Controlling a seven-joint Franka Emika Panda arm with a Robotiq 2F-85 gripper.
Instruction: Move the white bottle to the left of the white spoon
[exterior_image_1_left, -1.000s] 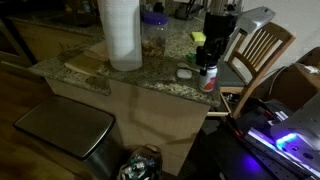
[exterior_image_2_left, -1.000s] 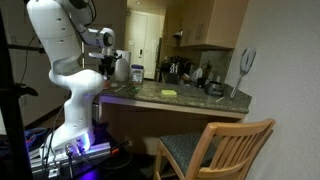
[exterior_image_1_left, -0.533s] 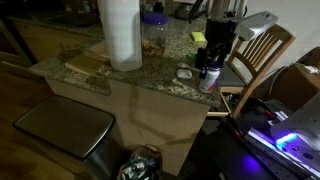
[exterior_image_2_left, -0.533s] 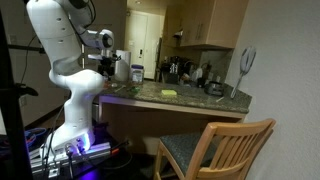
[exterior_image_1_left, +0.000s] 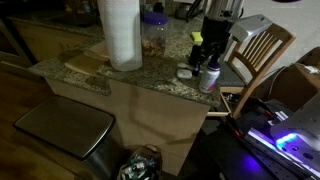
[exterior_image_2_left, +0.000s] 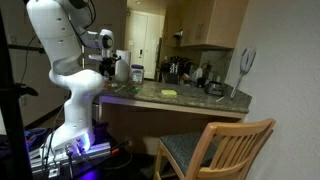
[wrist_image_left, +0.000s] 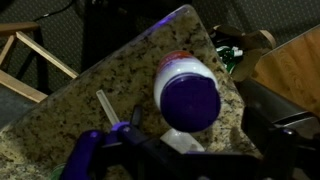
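Observation:
The white bottle (exterior_image_1_left: 210, 76) stands upright on the granite counter (exterior_image_1_left: 150, 72), close to its near corner edge. From above in the wrist view the white bottle (wrist_image_left: 183, 78) shows a round cap and a reddish band. My gripper (exterior_image_1_left: 212, 57) hangs just above it, open, with one finger on each side and not gripping. In the wrist view my gripper (wrist_image_left: 185, 132) straddles the bottle, clear of its sides. The white spoon (exterior_image_1_left: 185, 73) lies right beside the bottle; its thin handle (wrist_image_left: 105, 106) shows on the stone, the bowl partly hidden.
A big paper towel roll (exterior_image_1_left: 121, 35), a jar with a purple lid (exterior_image_1_left: 154, 34) and a yellow sponge block (exterior_image_1_left: 198, 38) stand farther back. A wooden board (exterior_image_1_left: 85, 62) lies on the counter. A wooden chair (exterior_image_1_left: 262, 52) and a metal bin (exterior_image_1_left: 62, 130) stand beside it.
The gripper has opened and let go of the white bottle. The bottle now stands alone on the counter next to the spoon.

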